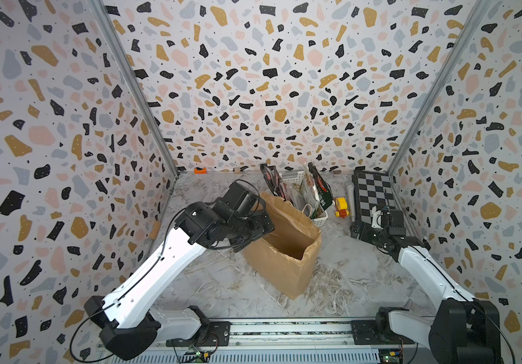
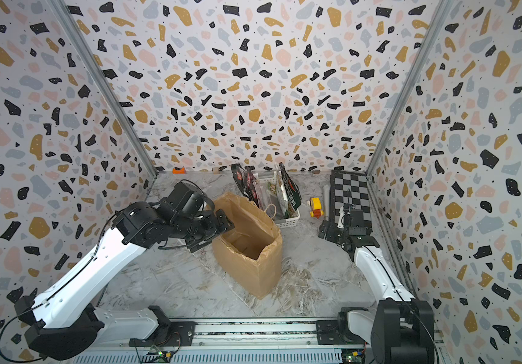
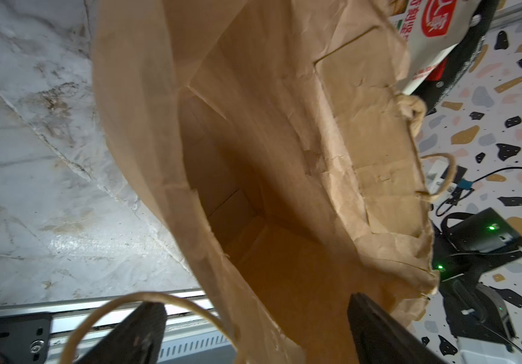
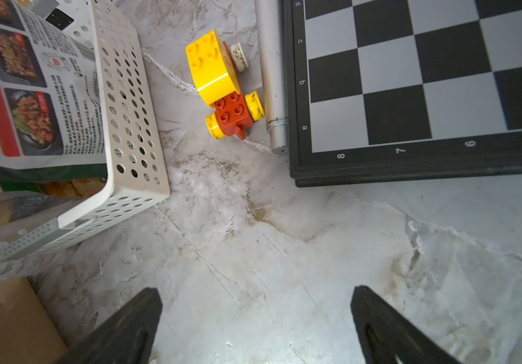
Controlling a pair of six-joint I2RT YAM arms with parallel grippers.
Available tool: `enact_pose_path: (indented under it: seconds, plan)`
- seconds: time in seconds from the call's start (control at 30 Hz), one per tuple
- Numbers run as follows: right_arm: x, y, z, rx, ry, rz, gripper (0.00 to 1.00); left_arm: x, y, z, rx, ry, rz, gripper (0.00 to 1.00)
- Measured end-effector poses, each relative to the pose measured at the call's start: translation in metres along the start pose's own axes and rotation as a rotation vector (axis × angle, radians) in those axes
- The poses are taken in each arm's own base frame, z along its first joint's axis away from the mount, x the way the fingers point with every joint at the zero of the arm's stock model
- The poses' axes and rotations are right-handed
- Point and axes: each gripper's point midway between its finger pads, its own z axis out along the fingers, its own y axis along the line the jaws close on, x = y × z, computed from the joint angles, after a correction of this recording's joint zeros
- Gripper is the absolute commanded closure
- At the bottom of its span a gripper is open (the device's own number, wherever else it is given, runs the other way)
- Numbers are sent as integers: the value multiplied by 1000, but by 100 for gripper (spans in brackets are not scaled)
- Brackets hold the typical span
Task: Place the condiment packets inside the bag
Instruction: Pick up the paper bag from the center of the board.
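Brown paper bag (image 1: 285, 252): crinkled kraft, standing upright mid-table with its mouth open. Through the left wrist camera I see its folded bottom bare.
Twine handle (image 3: 146, 293): thin loop arching over the outer finger of my left gripper.
Left gripper (image 3: 256, 301): fingers spread wide astride the bag's left rim, one outside and one over the opening, pinching nothing.
Right gripper (image 4: 257, 291): fingers wide apart, holding nothing, over bare table by the chessboard's near corner.
Condiment packets (image 1: 311, 192): glossy flat pouches on edge in the basket just behind the bag. They are black-red, green and cream, with Chinese lettering, a red logo and food photos. The fine print is too small for me to read.
Basket (image 4: 127, 126): white plastic, round holes across its walls.
Chessboard (image 4: 411, 78): black frame, far right; edge marked a, b, c, d and 8, 7, 6.
Toy (image 4: 222, 94): yellow and red studded bricks on yellow wheels, between the basket and a silver tube (image 4: 272, 78) lying against the board.
Table (image 4: 285, 236): marble-look, scuffed.
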Motion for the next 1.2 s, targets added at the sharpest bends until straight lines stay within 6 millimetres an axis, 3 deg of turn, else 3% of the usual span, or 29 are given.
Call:
enact_pose_path:
  seconds: [0.13, 0.33, 0.7, 0.97, 1.07, 1.2]
  plan:
    - [-1, 0, -1, 1, -4, -1, 0, 3, 4, 7, -23, 23, -45, 31]
    - [-5, 1, -6, 1, -27, -3, 0, 10, 18, 20, -110, 69, -72, 44]
    - [-6, 1, -7, 3, -31, -5, 1, 17, 32, 30, -145, 106, -37, 99]
    - [6, 7, 8, -28, 46, -15, 14, 11, 47, -11, -92, 50, 154, 100]
    - [10, 19, 20, -49, 118, -39, 18, 6, 62, -31, -99, -9, 249, 100]
    - [1, 42, 30, -104, 149, -70, 25, -5, 84, -56, -149, -115, 353, 100]
